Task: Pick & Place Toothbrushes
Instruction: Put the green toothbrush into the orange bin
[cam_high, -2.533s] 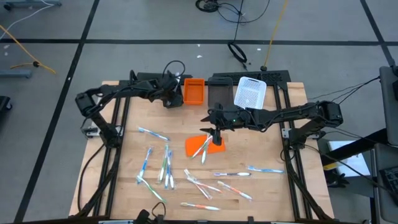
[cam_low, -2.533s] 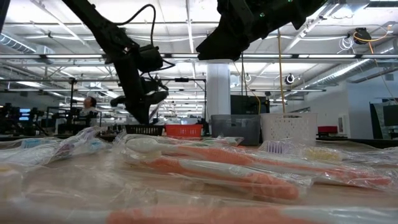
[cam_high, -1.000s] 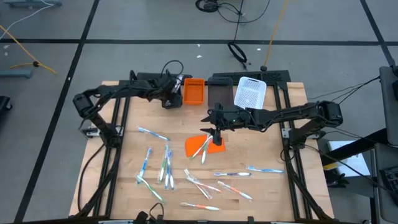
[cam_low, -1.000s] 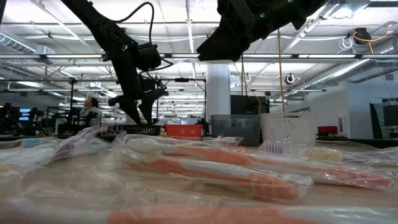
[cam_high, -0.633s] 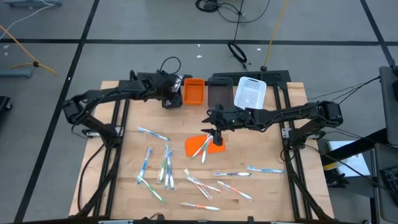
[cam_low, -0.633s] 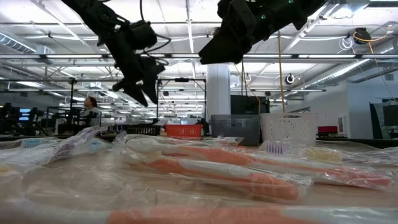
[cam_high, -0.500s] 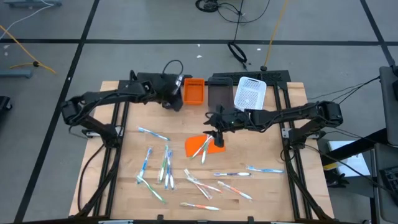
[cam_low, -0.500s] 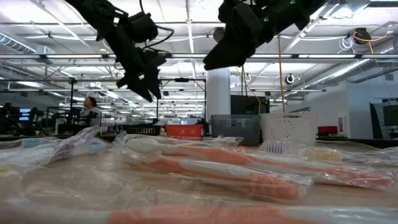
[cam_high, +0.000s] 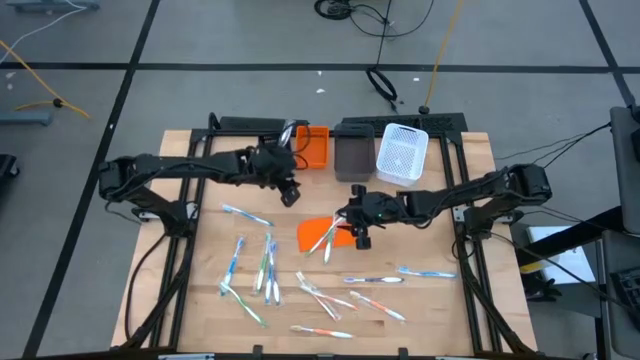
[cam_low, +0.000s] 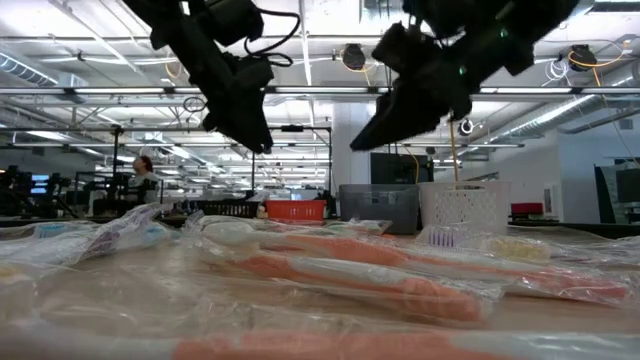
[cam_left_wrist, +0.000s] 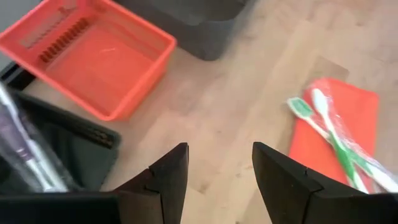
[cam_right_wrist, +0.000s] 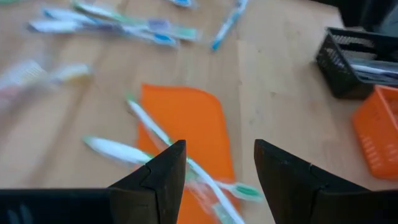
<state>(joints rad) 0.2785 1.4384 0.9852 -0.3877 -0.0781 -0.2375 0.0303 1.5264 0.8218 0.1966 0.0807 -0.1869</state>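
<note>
Several toothbrushes (cam_high: 265, 265) lie scattered on the near half of the wooden table. Two green-and-white ones (cam_right_wrist: 161, 140) rest across the flat orange sheet (cam_high: 312, 236). My right gripper (cam_high: 360, 238) hovers open over the sheet's right edge, and in its wrist view the sheet and those toothbrushes (cam_right_wrist: 205, 180) show beyond the fingers. My left gripper (cam_high: 290, 192) hangs open above bare table, between the bins and the sheet. Its wrist view shows the sheet (cam_left_wrist: 348, 106) ahead. Neither gripper holds anything. In the low view both grippers (cam_low: 250, 130) (cam_low: 375, 135) are well above the table.
Along the far edge stands a row of bins: a black bin (cam_left_wrist: 56, 155) with wrapped toothbrushes in it, an orange bin (cam_high: 313, 145), a grey bin (cam_high: 354, 158) and a white bin (cam_high: 401, 153). Bare wood lies between the bins and the sheet.
My left gripper has left the black bin, risen and swung toward the table's right and near side, toward the orange sheet, rolling as it went. My right gripper has sunk and drawn toward the near edge, over the sheet's right edge. No toothbrush has moved.
</note>
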